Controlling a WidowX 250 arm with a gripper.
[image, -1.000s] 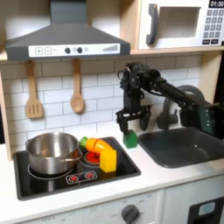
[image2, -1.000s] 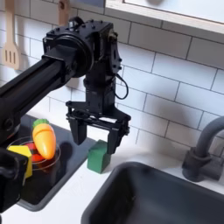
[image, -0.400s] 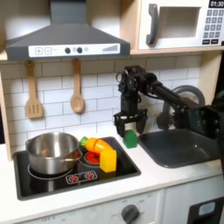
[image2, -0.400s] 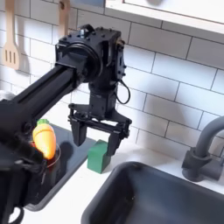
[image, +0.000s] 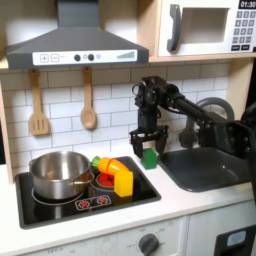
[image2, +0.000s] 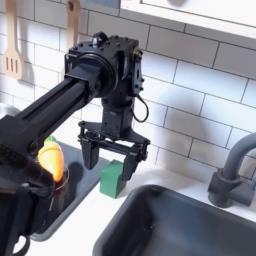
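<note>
Pincer (image2: 114, 153) is hanging wide open, gripping nothing, fingers straddling the green block (image2: 113, 178). Block is sitting on the table (image: 190, 205) between stove (image: 70, 205) and sink (image2: 190, 225), free to grab.

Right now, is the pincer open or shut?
Open: the pincer has its two fingers spread, hanging just above the green block, not clamped on it.

The green block (image: 149, 158) I'm nearest to is a small, plain cuboid standing upright on the white counter, resting flat on its base. In both exterior views it sits between the black stovetop and the dark sink, close to the tiled wall. In the second exterior view the green block (image2: 113, 179) shows a lighter top face and a darker front.
</note>
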